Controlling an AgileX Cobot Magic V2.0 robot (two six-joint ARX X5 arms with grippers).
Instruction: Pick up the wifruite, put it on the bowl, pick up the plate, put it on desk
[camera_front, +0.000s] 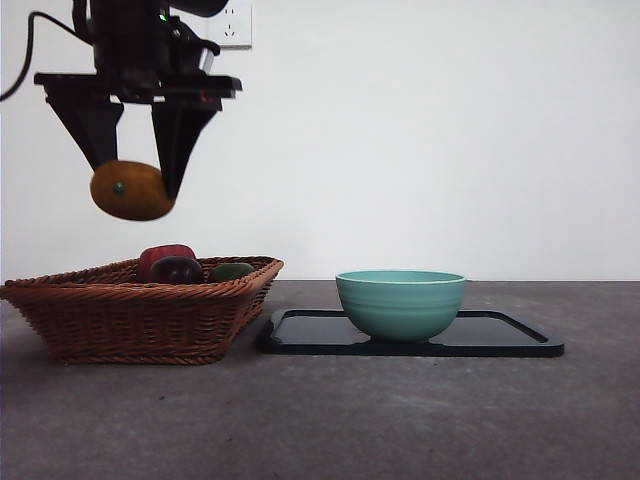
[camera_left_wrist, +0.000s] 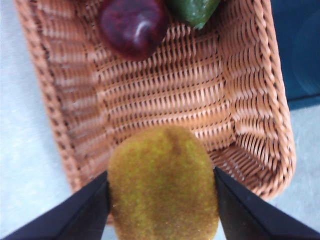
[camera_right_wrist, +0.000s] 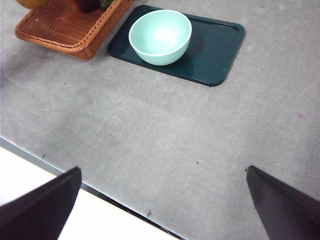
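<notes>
Step in hand, judged from the scene: putting the wifruite (camera_front: 131, 190) down in the basket (camera_front: 400, 303). Best done by keeping the fruit directly over the basket's opening, then lowering close to the inside before letting go, since a rounded fruit dropped from height could bounce out or knock the items inside. Worth clearing the near rim of the wicker basket (camera_front: 150, 305) on the way, and holding grip pressure even, as the oval skin looks slippery between flat jaws.

Left gripper (camera_front: 135, 185) high above the basket, pointing downward, jaws closed on the wifruite, one on each side of its middle. Fruit held well clear of the basket, with a red apple (camera_front: 165, 256), a dark purple fruit (camera_front: 177, 269) and a green item (camera_front: 232, 271) lying inside below.

Bowl empty, standing on a dark tray (camera_front: 500, 335) just beside the basket, on the grey worktop (camera_front: 350, 420).

Right gripper (camera_right_wrist: 160, 200) waiting well apart over bare worktop near its edge, jaws spread wide, holding nothing.
</notes>
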